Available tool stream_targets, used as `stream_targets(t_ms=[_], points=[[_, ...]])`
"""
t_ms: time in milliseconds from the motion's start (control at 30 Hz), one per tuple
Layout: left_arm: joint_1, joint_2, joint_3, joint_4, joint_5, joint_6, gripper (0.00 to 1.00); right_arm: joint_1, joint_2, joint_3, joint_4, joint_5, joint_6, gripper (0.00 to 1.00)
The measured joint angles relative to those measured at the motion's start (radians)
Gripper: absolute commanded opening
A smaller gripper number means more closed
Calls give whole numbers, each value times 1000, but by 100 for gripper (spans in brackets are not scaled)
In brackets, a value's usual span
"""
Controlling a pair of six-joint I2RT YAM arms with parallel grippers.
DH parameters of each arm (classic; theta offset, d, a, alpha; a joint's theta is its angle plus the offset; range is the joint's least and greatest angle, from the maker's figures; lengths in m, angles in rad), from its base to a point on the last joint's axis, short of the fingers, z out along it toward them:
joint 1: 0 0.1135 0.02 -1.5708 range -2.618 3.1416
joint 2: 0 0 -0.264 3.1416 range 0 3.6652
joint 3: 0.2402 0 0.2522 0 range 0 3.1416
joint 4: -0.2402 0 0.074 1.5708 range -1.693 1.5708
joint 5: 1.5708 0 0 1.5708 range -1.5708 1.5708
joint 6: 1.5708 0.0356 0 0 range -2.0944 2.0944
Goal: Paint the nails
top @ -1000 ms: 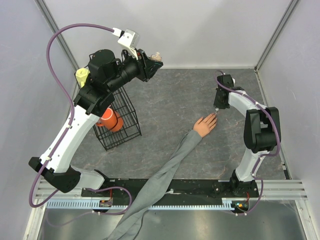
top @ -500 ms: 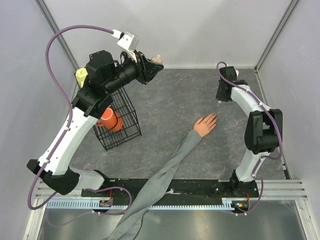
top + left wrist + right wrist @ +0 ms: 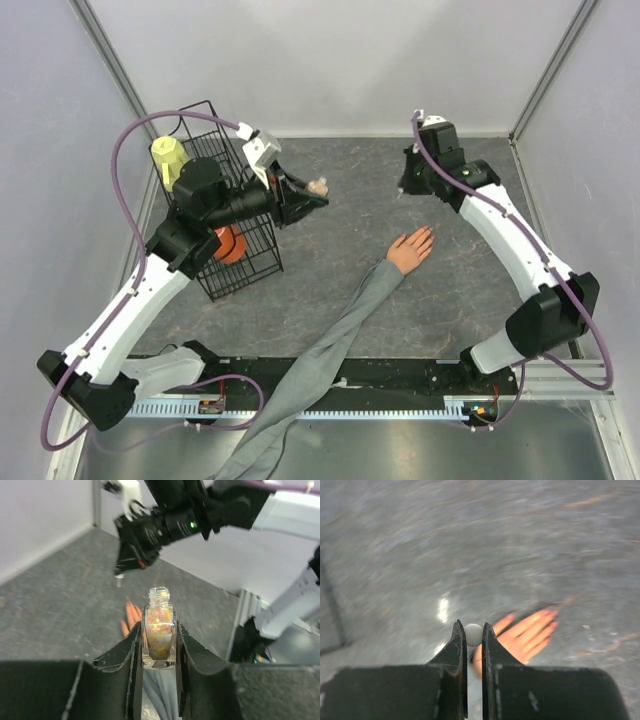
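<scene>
Your left gripper (image 3: 158, 630) was clamped on the open polish bottle (image 3: 159, 645). The right gripper (image 3: 472, 628) pinched the white brush cap (image 3: 473, 635). The nails (image 3: 546, 616) sat below and just past the right fingertips, well apart from the left's. Risks: wrist tilt could spill polish, and a thin pinch could let the brush twist and smear the mannequin hand (image 3: 522, 640).

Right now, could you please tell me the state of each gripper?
Left gripper: shut on the open nail polish bottle.
Right gripper: shut on the white brush cap.
</scene>
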Motion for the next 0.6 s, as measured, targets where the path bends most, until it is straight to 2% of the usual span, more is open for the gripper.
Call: stream_targets(t_ms=[133, 233, 467, 600], points=[[0, -76, -101, 10, 117, 0, 2, 117, -90, -53, 2, -61, -5, 0], [0, -175, -190, 29, 175, 0, 2, 158, -158, -72, -21, -115, -7, 0], [0, -367, -344, 57, 261, 1, 2, 294, -278, -66, -73, -213, 6, 0], [0, -421, -414, 72, 304, 1, 2, 337, -336, -21, -87, -312, 48, 0]])
